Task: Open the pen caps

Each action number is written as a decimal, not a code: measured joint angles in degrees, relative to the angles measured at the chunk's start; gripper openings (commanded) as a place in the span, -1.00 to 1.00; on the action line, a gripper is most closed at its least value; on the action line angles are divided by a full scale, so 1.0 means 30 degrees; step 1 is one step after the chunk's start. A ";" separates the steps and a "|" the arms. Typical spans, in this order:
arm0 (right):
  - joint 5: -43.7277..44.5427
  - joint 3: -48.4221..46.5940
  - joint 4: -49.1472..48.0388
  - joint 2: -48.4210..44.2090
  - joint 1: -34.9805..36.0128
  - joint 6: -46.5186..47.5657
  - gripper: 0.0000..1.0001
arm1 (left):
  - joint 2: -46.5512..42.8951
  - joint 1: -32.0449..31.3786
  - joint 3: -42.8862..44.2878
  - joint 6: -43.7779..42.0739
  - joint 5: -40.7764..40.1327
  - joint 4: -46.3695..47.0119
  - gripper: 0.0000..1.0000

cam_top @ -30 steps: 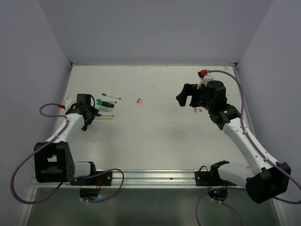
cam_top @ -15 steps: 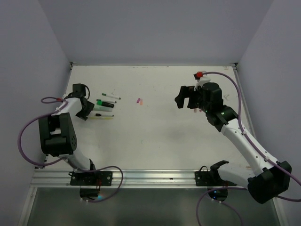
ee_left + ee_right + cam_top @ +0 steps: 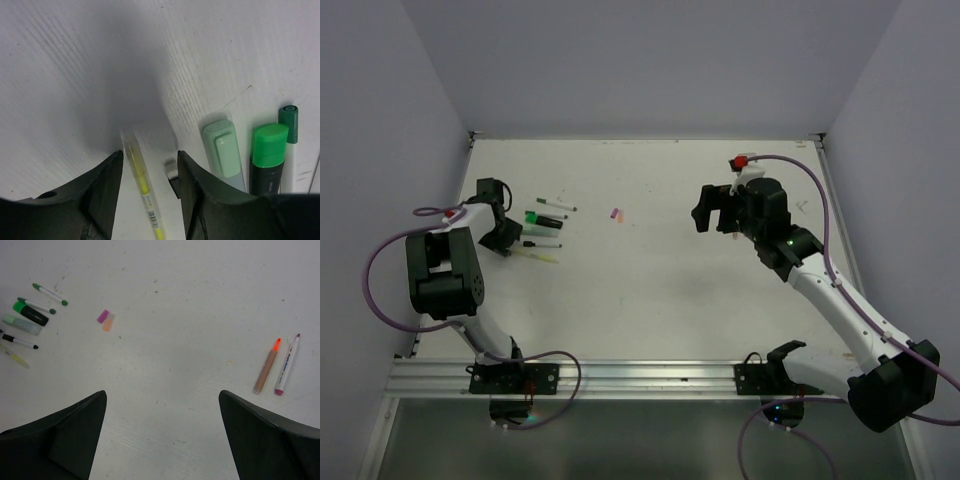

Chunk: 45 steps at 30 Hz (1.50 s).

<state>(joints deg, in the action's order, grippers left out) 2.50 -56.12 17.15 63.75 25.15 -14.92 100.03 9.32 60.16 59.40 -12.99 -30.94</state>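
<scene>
My left gripper (image 3: 150, 160) is open, low over the table, and a slim yellow pen (image 3: 142, 190) lies between its jaws, nearer the left one. To its right lie a pale green marker (image 3: 223, 152), a black marker with a bright green cap (image 3: 270, 144) and a white pen with a dark green cap (image 3: 288, 122). In the top view the left gripper (image 3: 505, 238) is beside this pen cluster (image 3: 545, 215). My right gripper (image 3: 705, 210) is open and empty, held above the table. A loose pink cap (image 3: 103, 316) and an orange cap (image 3: 108, 324) lie mid-table.
Two uncapped pens, one tan with an orange tip (image 3: 266, 367) and one white with a pink end (image 3: 286, 367), lie at the right. The side wall (image 3: 420, 150) stands close to the left gripper. The white table (image 3: 650, 290) stretches between the arms.
My left arm has folded back and its gripper has come down at the pen cluster. The yellow pen has tilted. My right gripper has shifted slightly left.
</scene>
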 measured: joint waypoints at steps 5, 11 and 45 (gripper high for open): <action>0.0321 0.0080 0.0007 0.0000 0.0117 0.0007 0.97 | -0.0058 0.0015 -0.0175 -0.0124 -0.0029 0.0022 -0.16; 0.0474 0.0087 0.0000 -0.0007 0.0197 0.0015 0.97 | -0.0889 0.0015 -0.1282 -0.0306 -0.0087 0.0189 -0.51; -0.5523 0.0262 -0.2812 0.2652 0.7045 -0.1545 0.73 | -1.6385 -0.7249 -1.0681 -0.2011 0.9544 1.3624 -1.00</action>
<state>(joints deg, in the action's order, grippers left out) -14.06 -55.33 8.71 71.70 46.28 -19.55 50.87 -12.43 28.12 53.36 15.64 9.93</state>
